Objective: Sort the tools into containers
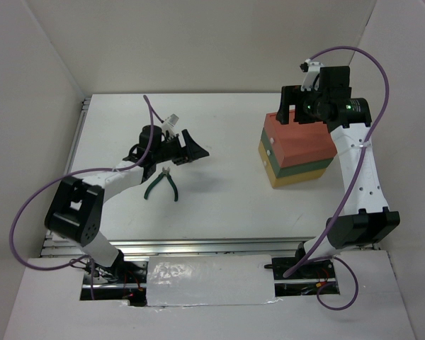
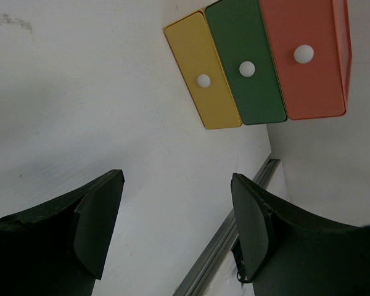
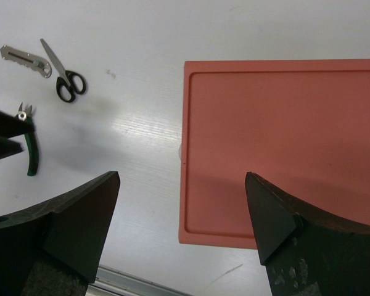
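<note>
The stacked containers [image 1: 297, 149] are seen closed at the right of the table [image 1: 219, 205]. The right gripper [image 3: 182, 216] is held spread above the red-orange top. The left gripper [image 1: 190, 150] is likewise spread, with nothing held. The pliers [image 1: 161, 185] lie just beside it, partly covered by it in the right wrist view. The scissors [image 3: 66, 77] and silver bar [image 3: 26, 60] lie nearby.

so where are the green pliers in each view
top external: pliers left of centre, well left of the red-orange top drawer
left wrist: not in it
right wrist: pliers at the far left edge, below the scissors
shared landmark: the red-orange top drawer, in all three
</note>
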